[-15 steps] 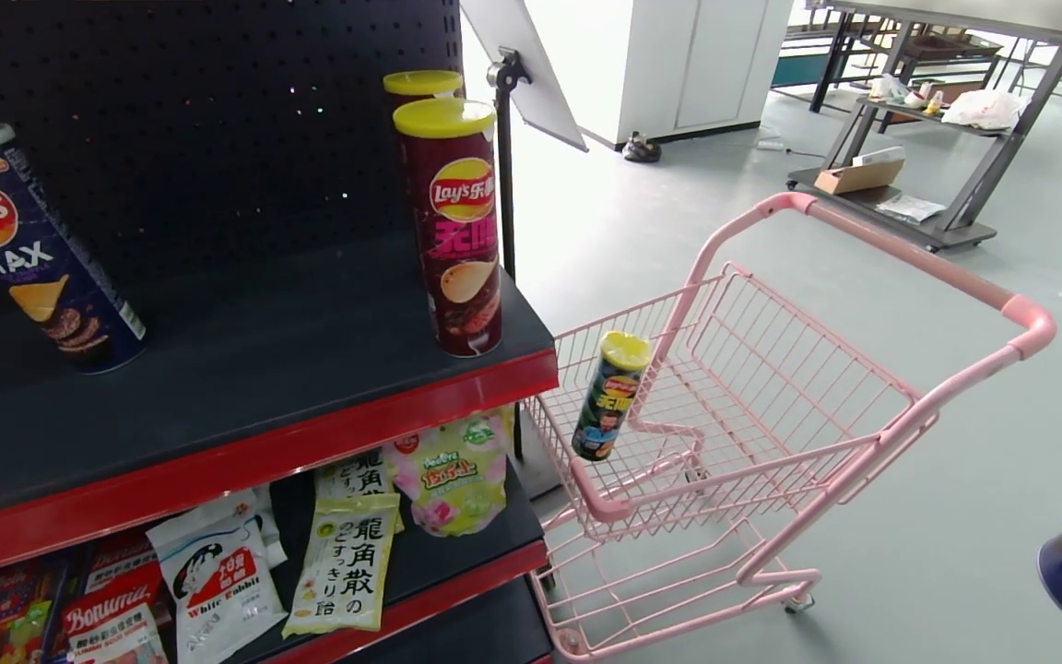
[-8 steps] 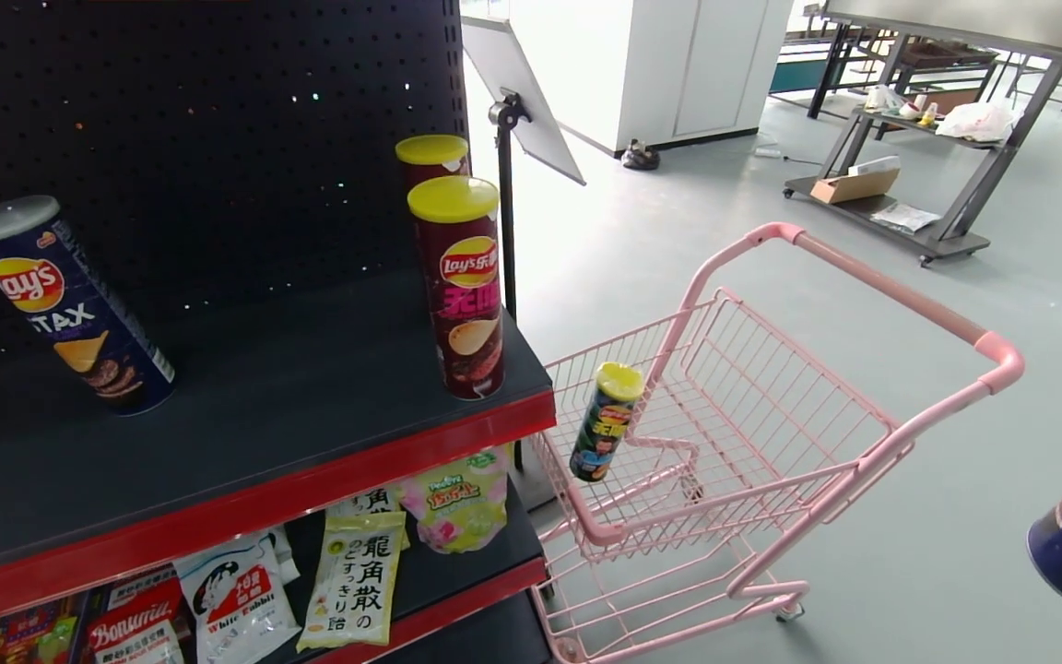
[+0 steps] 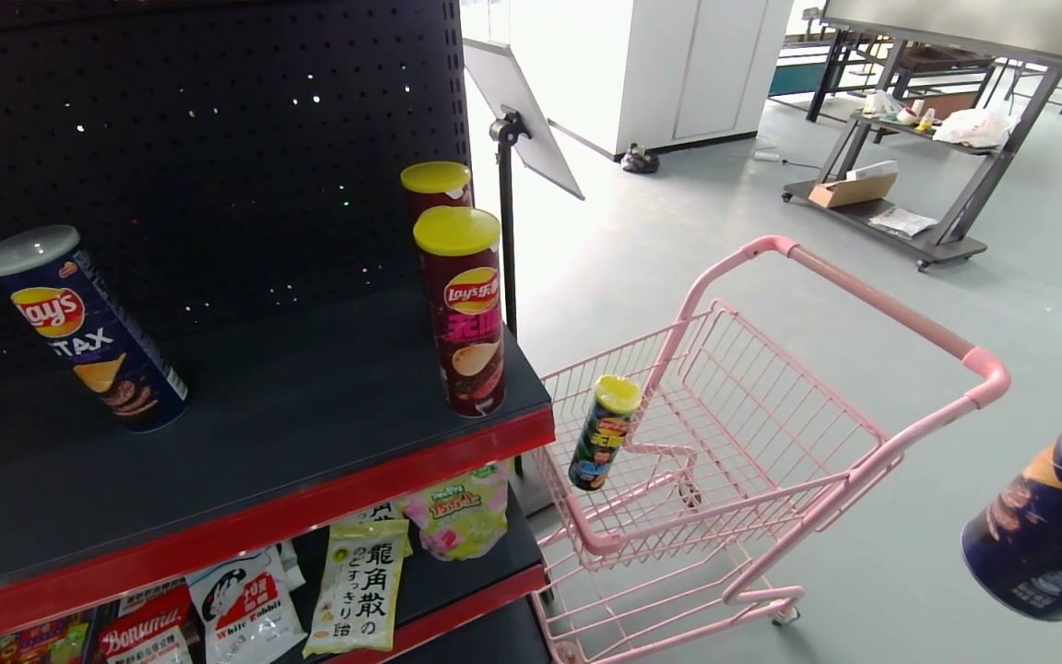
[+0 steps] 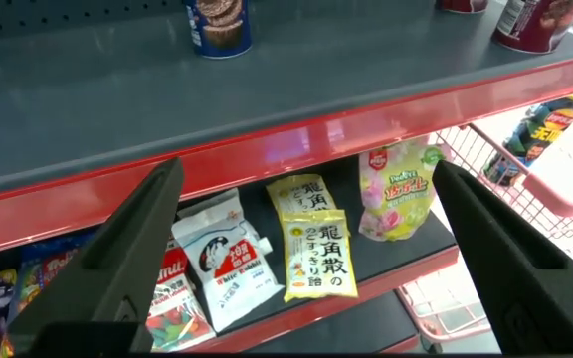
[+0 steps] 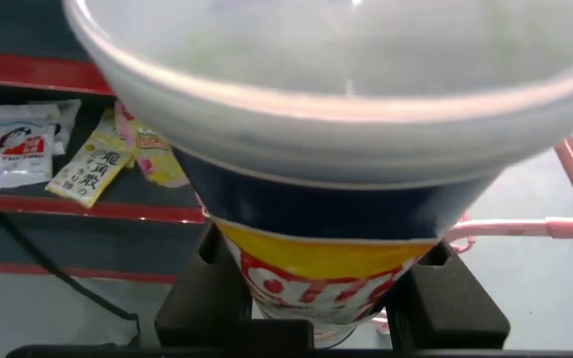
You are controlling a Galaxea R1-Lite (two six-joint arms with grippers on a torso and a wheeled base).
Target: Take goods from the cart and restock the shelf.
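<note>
The held dark blue chip can sits in the air beside the pink cart, on the handle side, away from the shelf and clear of the cart frame. Its long axis is tilted off vertical. The lower end leans toward the cart, and the upper end is cut off by the edge of the head view. In the right wrist view the can's clear-lidded end faces the camera.

The right hand is clamped on the can's body, with one finger on each side. The left hand has its fingers spread apart and grips nothing. It faces the shelf front on the far side of the cart from the held can.

Inside the cart basket, a green can with a yellow lid leans against the wire corner nearest the shelf, lid end up.

The shelf stands just beside the cart. Two maroon cans stand upright at the shelf end nearest the cart, one behind the other. A second blue can stands at the end farthest from the cart. Snack bags lie on the tier below.
</note>
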